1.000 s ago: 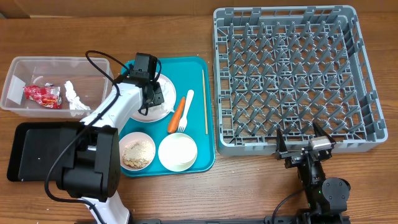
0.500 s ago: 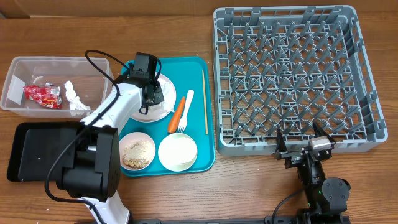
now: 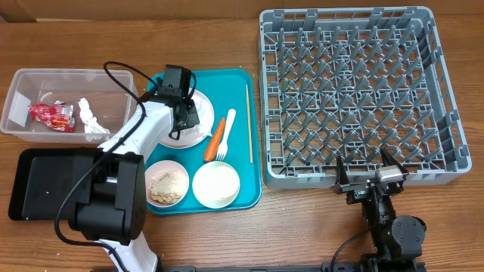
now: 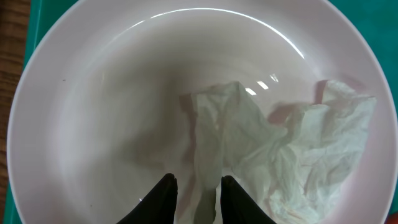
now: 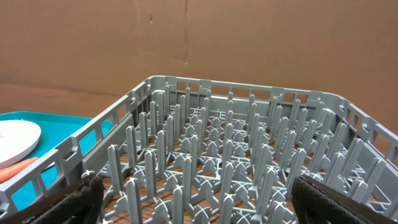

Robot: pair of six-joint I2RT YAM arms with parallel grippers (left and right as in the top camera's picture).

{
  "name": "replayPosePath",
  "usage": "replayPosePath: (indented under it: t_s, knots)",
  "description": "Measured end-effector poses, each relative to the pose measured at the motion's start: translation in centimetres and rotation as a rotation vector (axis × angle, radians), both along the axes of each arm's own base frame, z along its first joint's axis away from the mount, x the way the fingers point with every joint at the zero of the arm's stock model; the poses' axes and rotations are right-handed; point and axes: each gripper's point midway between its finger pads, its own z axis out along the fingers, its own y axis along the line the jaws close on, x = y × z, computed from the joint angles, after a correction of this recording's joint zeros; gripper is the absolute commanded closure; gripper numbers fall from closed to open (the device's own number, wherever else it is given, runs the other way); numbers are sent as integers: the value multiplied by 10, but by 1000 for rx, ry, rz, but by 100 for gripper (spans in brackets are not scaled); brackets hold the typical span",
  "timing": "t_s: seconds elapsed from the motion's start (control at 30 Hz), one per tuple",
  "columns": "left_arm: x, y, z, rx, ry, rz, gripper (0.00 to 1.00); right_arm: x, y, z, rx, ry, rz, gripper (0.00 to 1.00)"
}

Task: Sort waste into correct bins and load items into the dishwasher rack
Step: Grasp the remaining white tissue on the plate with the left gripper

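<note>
My left gripper [image 3: 185, 117] is down over the white plate [image 3: 206, 103] on the teal tray. In the left wrist view its black fingertips [image 4: 196, 190] are parted over the crumpled white tissue [image 4: 292, 155] lying on the plate [image 4: 112, 93]. The carrot [image 3: 216, 137], white fork [image 3: 225, 134] and chopsticks [image 3: 248, 121] lie to the right of the plate. A bowl with rice scraps [image 3: 167, 183] and an empty bowl [image 3: 215, 183] sit at the tray's front. My right gripper [image 3: 364, 170] is open and empty at the front edge of the grey rack [image 3: 355, 91].
The clear tub [image 3: 68, 75] at the left holds a red wrapper [image 3: 51, 115] and a white tissue [image 3: 91, 115]. The black tray [image 3: 45, 185] lies in front of it. The teal tray [image 3: 242, 75] sits between tub and rack. The right wrist view looks over the rack's pegs [image 5: 236, 93].
</note>
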Motion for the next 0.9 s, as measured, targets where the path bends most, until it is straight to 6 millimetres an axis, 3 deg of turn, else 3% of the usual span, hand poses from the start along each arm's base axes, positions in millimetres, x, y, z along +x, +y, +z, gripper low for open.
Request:
replayPosePath:
  t_s: [0.33, 0.53, 0.9]
  knots:
    - [0, 0, 0, 2, -1, 1, 80, 0, 0, 0, 0, 0, 0, 0]
    - [0, 0, 0, 3, 0, -1, 96, 0, 0, 0, 0, 0, 0, 0]
    - [-3, 1, 2, 7, 20, -4, 96, 0, 0, 0, 0, 0, 0, 0]
